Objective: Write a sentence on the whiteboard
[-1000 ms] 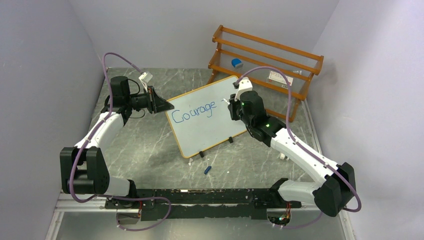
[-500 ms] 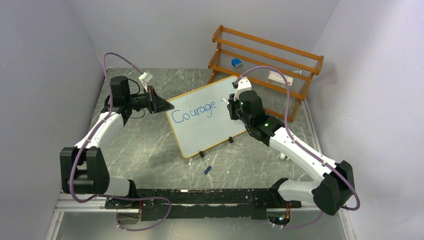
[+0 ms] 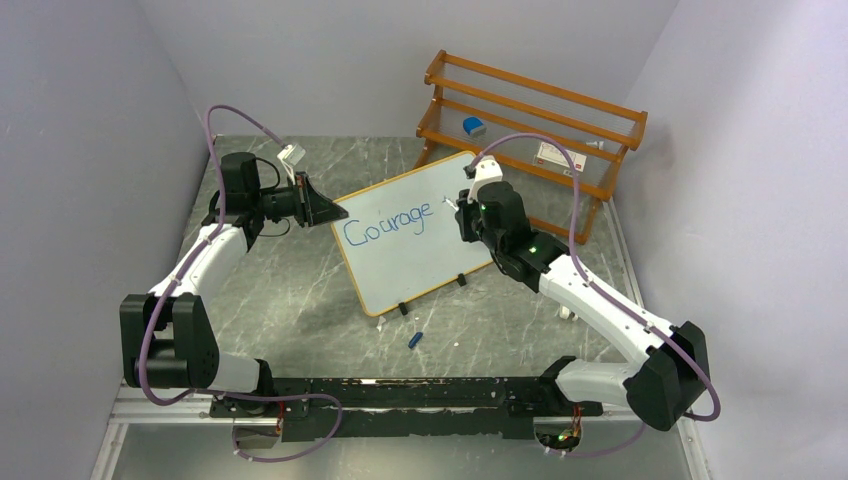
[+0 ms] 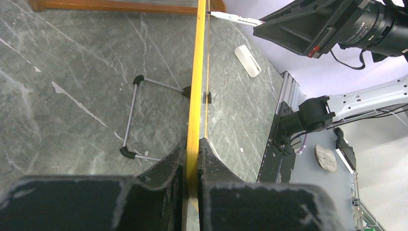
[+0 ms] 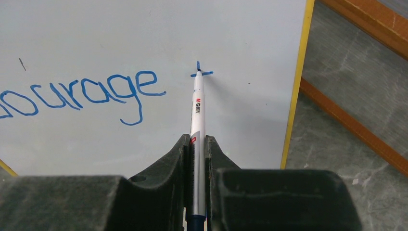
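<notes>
A white surface edged in an orange-yellow frame is shown by the whiteboard [image 3: 410,265]. The writing [image 3: 388,224] on it is done in blue. The marker [image 5: 197,120] is coloured white, with red print and a blue tip. The table [image 3: 300,290] is patterned in grey marble veined with white. The rack [image 3: 530,120] is stained orange-brown. The arms [image 3: 600,300] are finished in white and black, their cables [image 3: 208,135] in purple.

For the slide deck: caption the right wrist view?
Right claw holds marker on whiteboard, tip at small blue cross beside "Courage".
</notes>
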Controlling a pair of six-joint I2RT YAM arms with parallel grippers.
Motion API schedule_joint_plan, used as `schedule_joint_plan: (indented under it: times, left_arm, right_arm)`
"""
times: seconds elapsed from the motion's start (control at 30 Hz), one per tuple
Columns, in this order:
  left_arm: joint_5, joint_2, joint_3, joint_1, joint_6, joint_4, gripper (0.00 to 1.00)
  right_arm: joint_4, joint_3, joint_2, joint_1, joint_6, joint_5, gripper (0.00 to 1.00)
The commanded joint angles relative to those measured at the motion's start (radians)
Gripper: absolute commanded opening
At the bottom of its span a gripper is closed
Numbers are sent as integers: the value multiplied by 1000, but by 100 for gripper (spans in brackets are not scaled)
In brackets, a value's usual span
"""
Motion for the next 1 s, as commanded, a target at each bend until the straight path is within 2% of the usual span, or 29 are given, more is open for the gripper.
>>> schedule_joint_plan:
  times: [0.0, 0.97]
  left_arm:
    - [-38, 28, -4, -26, 41, -56, 5]
    - [-38, 30, -3, -26, 43, -56, 5]
  right_arm:
    - [-29, -6, -16, -7, 6, -9, 0]
    - [-78, -30, -29, -7, 6, -5, 0]
